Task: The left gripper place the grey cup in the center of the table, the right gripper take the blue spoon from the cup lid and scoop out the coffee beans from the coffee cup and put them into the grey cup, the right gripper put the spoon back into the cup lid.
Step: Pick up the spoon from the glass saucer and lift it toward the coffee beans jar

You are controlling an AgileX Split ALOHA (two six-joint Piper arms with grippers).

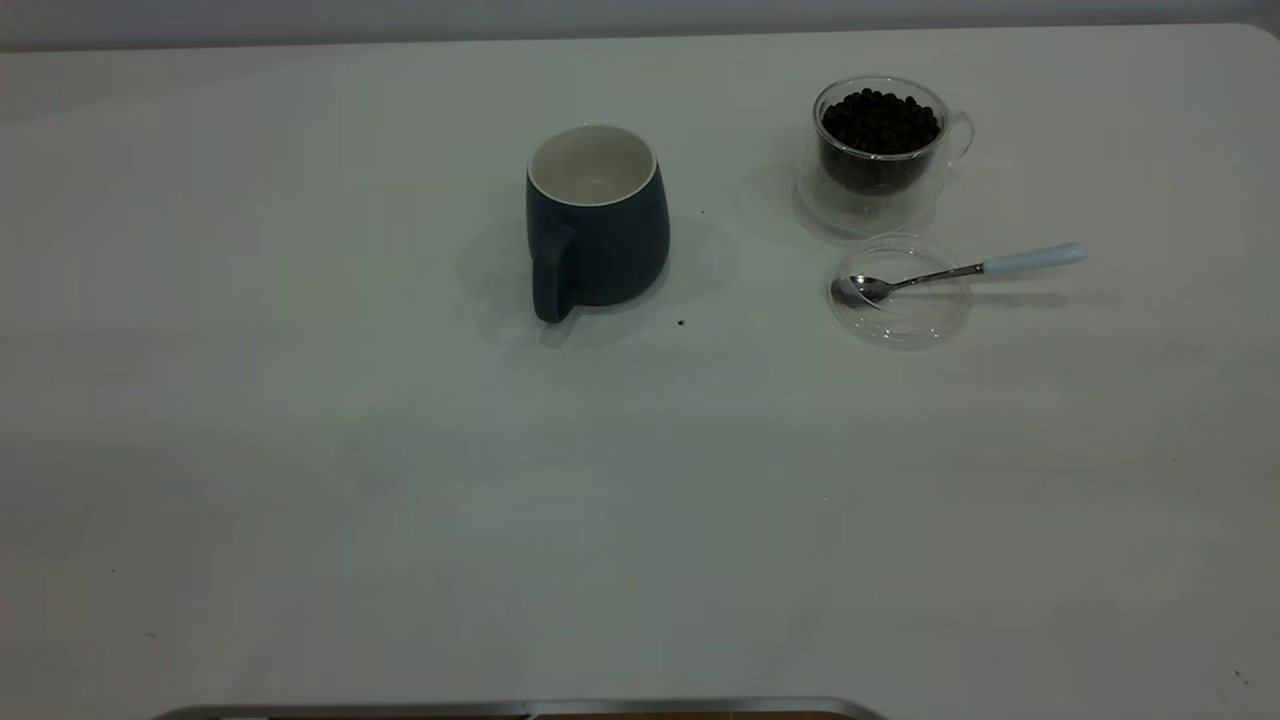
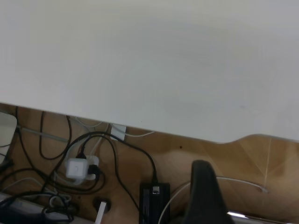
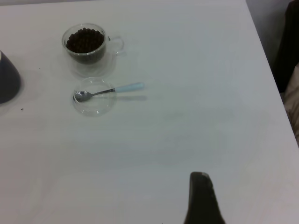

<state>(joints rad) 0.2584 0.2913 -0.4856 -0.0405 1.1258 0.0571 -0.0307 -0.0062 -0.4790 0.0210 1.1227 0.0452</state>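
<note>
The grey cup (image 1: 597, 215) stands upright near the table's middle, white inside, handle toward the near side; its edge also shows in the right wrist view (image 3: 7, 79). The glass coffee cup (image 1: 880, 150) full of coffee beans stands at the back right (image 3: 85, 46). The clear cup lid (image 1: 900, 315) lies just in front of it (image 3: 96, 108). The blue-handled spoon (image 1: 960, 270) rests with its bowl in the lid (image 3: 110, 91). Neither gripper shows in the exterior view. My right gripper (image 3: 202, 200) hangs over bare table, far from the spoon. My left gripper (image 2: 205, 196) is off the table's edge.
A stray bean (image 1: 681, 322) lies on the white table (image 1: 400, 480) by the grey cup. In the left wrist view the table edge (image 2: 140, 128) runs above a floor with cables and a power strip (image 2: 79, 168).
</note>
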